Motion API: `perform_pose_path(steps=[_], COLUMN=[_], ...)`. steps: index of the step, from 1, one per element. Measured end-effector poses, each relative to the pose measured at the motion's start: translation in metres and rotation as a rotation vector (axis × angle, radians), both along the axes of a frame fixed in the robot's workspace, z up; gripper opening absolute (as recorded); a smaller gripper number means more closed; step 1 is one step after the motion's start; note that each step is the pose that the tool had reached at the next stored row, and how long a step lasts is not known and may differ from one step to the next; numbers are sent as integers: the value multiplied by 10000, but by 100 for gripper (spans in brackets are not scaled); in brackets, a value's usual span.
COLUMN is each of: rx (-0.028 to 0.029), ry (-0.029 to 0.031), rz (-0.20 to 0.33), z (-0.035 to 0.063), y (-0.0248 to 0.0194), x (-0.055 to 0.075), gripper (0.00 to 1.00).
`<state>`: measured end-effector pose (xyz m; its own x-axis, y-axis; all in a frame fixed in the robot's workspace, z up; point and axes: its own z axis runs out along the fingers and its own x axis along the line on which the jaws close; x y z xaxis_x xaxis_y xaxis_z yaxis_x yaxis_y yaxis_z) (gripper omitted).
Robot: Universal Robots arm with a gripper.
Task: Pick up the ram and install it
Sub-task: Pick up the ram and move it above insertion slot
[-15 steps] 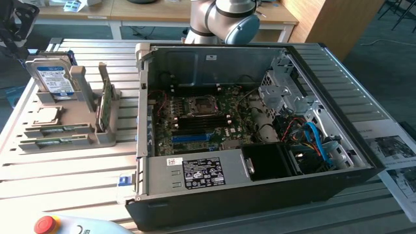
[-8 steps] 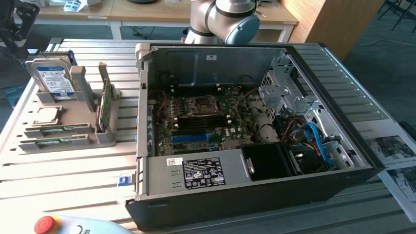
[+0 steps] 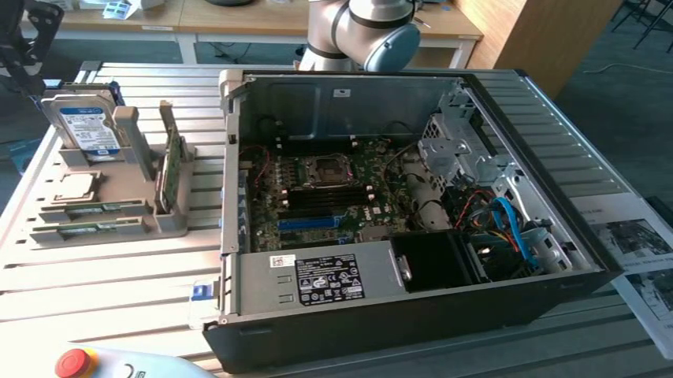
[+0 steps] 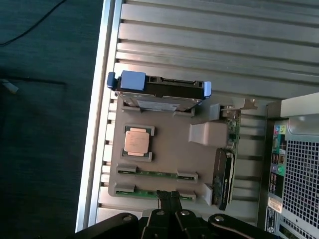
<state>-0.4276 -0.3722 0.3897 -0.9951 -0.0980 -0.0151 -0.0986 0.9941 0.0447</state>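
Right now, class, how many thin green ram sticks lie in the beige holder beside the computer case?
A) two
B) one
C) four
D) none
A: one ram lies along the edge of the holder, and a second ram lies between it and the processor.

Slatted pale metal surface point(image 3: 105, 283). Dark teal carpet floor point(image 4: 45, 124). Wooden desks point(image 3: 242, 22) behind. Wooden panel point(image 3: 537, 31) at the exterior view's right.
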Motion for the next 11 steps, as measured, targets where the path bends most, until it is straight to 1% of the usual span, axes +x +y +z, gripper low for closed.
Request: perform_pose_path(steps=[3, 5, 8, 10, 11], rx=[6, 21, 92, 160, 205], ry=[1, 1, -1, -3, -6], rz=[332, 530, 755, 890, 949], z=[0, 0, 0, 0, 0], y=[0, 0, 0, -1, -1], x=[0, 0, 1, 1, 0], gripper=[10, 10, 10, 10, 10])
